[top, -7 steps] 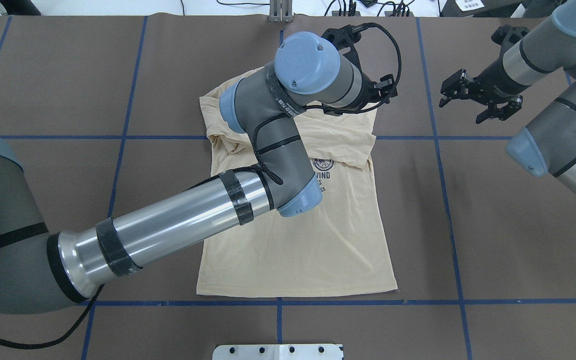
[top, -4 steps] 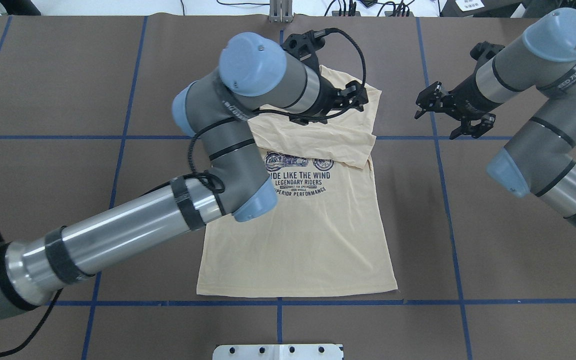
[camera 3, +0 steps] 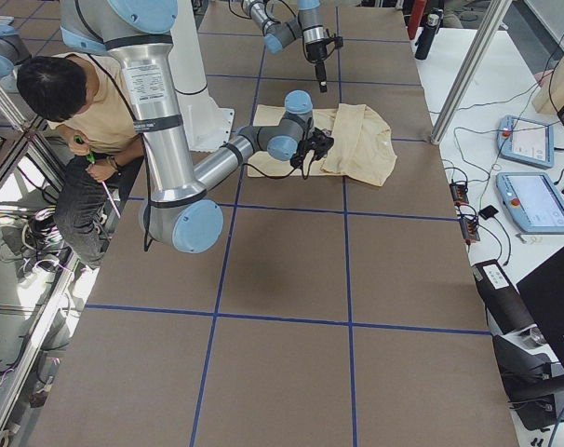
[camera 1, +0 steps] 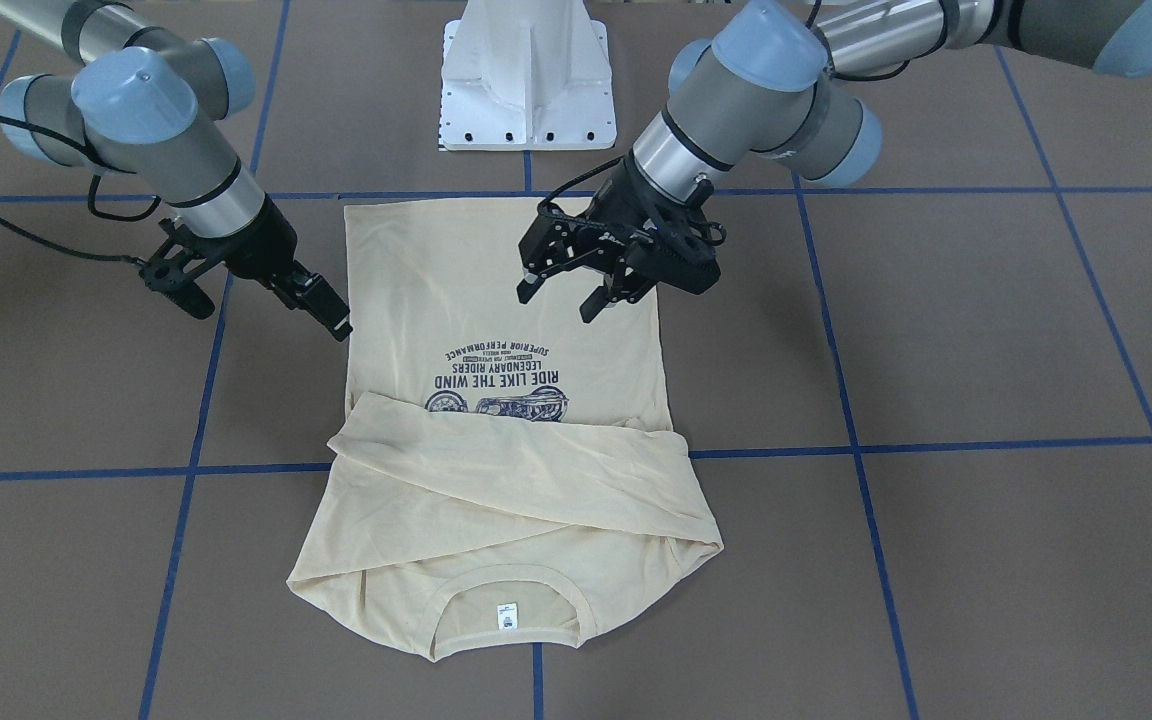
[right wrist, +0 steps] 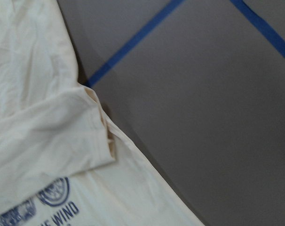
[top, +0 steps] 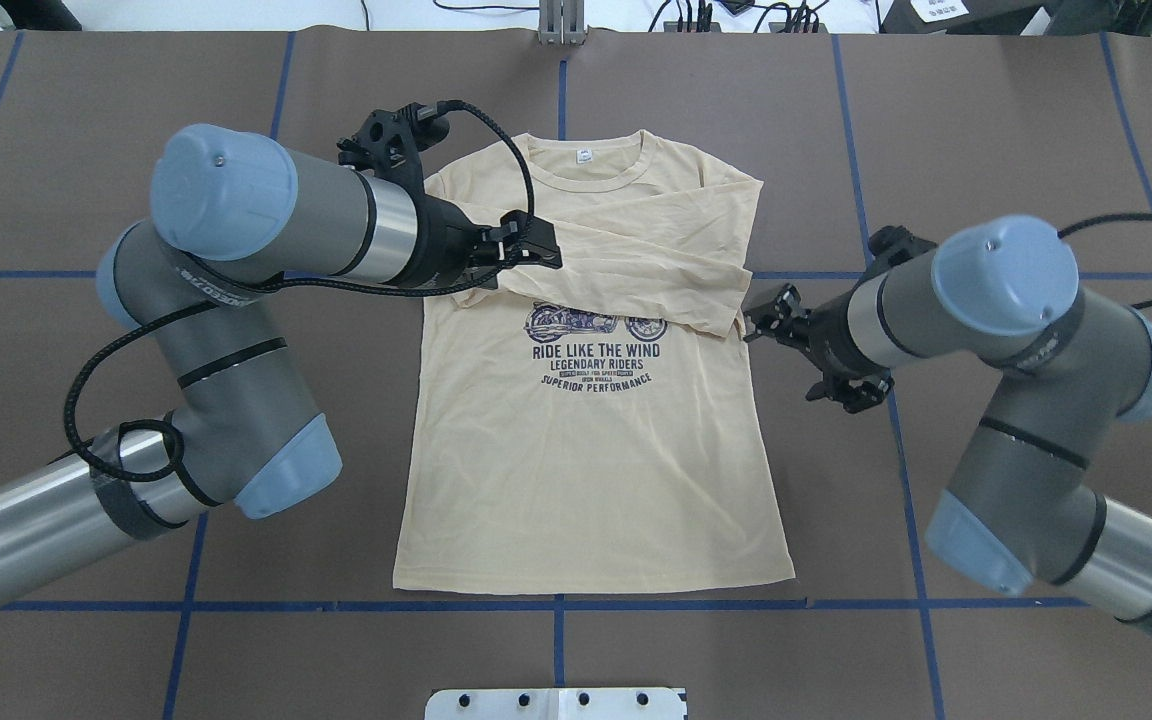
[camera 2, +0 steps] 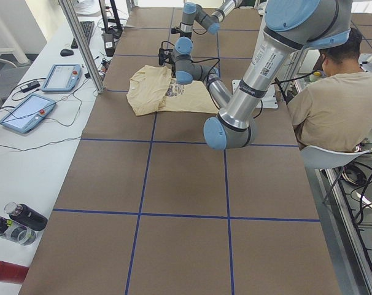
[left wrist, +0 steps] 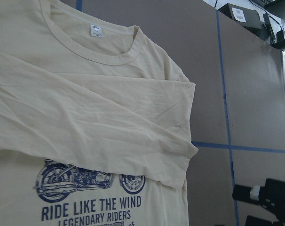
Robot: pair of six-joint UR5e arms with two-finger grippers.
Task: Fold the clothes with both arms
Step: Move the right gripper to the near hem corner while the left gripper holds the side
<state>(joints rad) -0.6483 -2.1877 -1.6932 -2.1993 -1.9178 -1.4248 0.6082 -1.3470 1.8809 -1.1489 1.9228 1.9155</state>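
My two claws are both spread apart and empty: left claw (camera 1: 558, 302) over the shirt (top: 586, 470), right claw (camera 1: 266, 310) beside its edge. One shirt, flat on the desk (top: 986, 120), sleeves (top: 636, 262) folded across.

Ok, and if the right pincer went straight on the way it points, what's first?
Most likely the folded sleeve cuff at the T-shirt side edge; the right pincer tilts down toward it, open, though its height is unclear.
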